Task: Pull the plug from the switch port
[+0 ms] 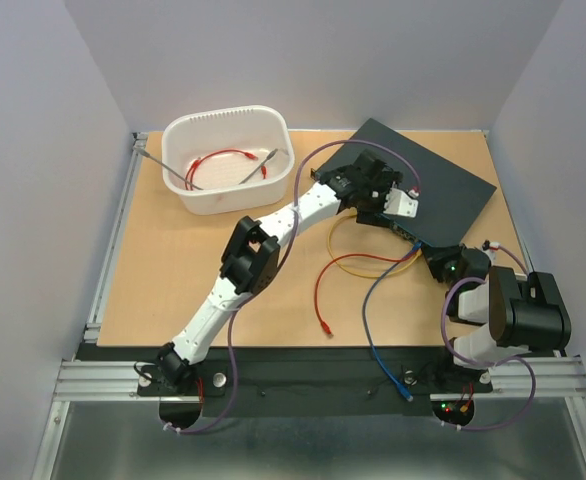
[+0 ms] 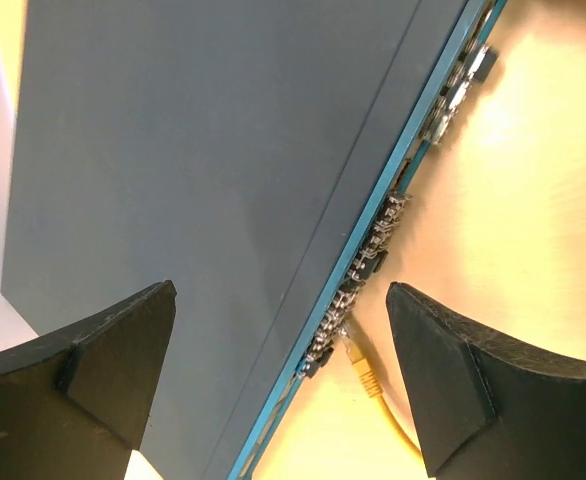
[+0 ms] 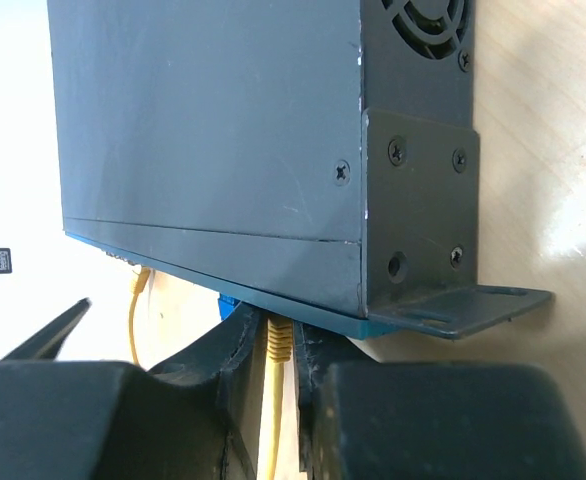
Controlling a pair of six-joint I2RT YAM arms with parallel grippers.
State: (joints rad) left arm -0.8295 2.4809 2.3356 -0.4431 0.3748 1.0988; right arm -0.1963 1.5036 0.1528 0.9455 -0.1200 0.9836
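Observation:
The switch is a flat dark box at the back right of the table, with its port edge facing the arms. It also shows in the left wrist view and the right wrist view. My right gripper is shut on a yellow plug that sits in a port near the switch's corner. My left gripper is open above the port edge. Its fingers straddle a second yellow plug that is in a port, and they do not touch it.
A white tub at the back left holds a red cable and metal tools. Yellow, red and blue cables lie on the table in front of the switch. A mounting bracket sticks out at the switch's corner.

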